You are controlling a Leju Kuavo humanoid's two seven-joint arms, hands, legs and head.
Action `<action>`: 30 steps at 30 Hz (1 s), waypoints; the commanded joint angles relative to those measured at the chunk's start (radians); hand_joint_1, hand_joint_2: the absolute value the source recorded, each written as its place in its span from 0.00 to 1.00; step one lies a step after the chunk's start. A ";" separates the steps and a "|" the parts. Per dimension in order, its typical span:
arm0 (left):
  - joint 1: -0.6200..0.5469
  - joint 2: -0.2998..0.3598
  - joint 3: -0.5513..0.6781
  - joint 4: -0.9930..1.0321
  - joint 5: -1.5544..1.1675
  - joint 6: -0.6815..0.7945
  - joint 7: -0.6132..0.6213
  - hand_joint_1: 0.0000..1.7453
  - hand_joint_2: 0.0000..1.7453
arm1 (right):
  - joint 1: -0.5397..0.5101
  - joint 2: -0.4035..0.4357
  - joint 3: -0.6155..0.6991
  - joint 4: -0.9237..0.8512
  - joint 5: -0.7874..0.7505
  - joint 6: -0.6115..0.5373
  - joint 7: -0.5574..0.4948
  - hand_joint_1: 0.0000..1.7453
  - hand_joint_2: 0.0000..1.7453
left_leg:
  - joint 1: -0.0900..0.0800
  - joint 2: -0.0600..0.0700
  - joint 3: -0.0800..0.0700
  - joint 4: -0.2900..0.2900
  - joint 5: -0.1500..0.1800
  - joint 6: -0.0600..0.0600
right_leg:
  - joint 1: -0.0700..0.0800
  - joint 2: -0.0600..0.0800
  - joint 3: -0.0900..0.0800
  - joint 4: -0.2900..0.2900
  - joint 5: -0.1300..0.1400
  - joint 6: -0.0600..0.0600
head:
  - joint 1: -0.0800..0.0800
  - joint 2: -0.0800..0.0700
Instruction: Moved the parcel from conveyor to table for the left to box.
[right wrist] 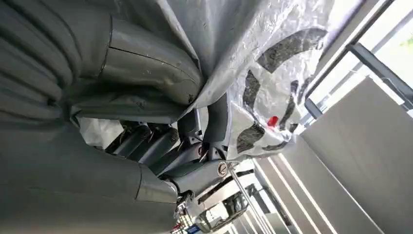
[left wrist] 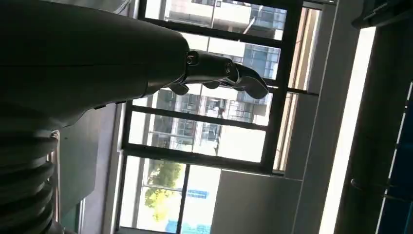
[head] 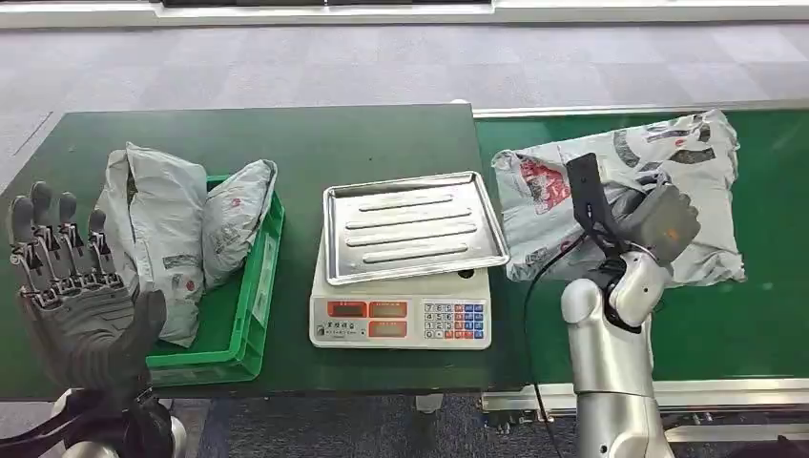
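The grey parcel (head: 620, 196) is held by the right hand (head: 658, 221) over the green conveyor (head: 763, 315), beside the scale (head: 405, 277), with thumb and fingers (right wrist: 160, 146) closed on its wrapping. The left hand (head: 72, 286) is raised with fingers spread, holding nothing, near the green box (head: 250, 296) where two parcels (head: 186, 224) are kept

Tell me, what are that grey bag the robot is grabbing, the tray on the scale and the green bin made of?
The grey printed parcel bag in the right hand looks like thin glossy plastic film: it crinkles and shines. The ribbed silver tray looks like brushed metal, probably steel, with a dull sheen. The green crate seems rigid moulded plastic.
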 commanded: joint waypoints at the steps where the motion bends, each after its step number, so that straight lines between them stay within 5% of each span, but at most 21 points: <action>1: 0.009 -0.062 0.004 0.031 0.001 0.009 0.002 0.00 1.00 | -0.008 0.014 0.013 -0.030 -0.002 0.003 0.001 1.00 1.00 | 0.000 0.002 0.000 0.000 0.000 0.001 | 0.000 0.000 0.000 -0.001 0.000 0.000 | 0.000 0.000; 7: -0.004 -0.050 -0.009 0.045 0.007 0.020 -0.004 0.00 1.00 | 0.037 0.045 0.040 -0.180 -0.011 -0.128 -0.116 1.00 1.00 | 0.000 0.001 0.000 0.000 0.000 0.000 | 0.000 -0.001 -0.001 0.000 0.000 0.000 | 0.000 0.000; 10: -0.030 -0.040 -0.015 0.074 0.017 0.021 -0.007 0.00 1.00 | 0.018 0.059 0.150 -0.214 -0.008 -0.095 -0.204 1.00 1.00 | -0.001 0.001 -0.001 0.000 0.000 0.001 | 0.000 -0.001 -0.001 0.000 0.000 0.000 | 0.000 0.000; 13: -0.069 -0.025 -0.029 0.125 0.036 0.004 -0.014 0.00 1.00 | -0.079 0.076 0.327 -0.063 -0.043 0.007 -0.277 1.00 1.00 | -0.001 0.006 0.000 0.000 0.000 0.000 | -0.001 0.005 -0.003 0.001 0.001 0.000 | 0.000 0.000; 18: -0.141 -0.011 -0.079 0.221 0.059 0.001 -0.025 0.00 1.00 | -0.279 0.138 0.554 0.327 0.008 -0.131 -0.308 1.00 1.00 | -0.001 0.015 0.000 -0.001 0.001 0.000 | 0.000 0.013 -0.006 0.002 0.004 -0.001 | 0.000 0.000; 30: -0.116 0.027 -0.137 0.243 0.092 0.026 -0.055 0.00 1.00 | -0.306 0.165 0.644 0.372 -0.011 -0.140 -0.303 1.00 1.00 | 0.001 0.004 0.001 -0.001 0.003 -0.002 | 0.002 0.004 -0.001 0.000 0.002 -0.003 | 0.000 0.000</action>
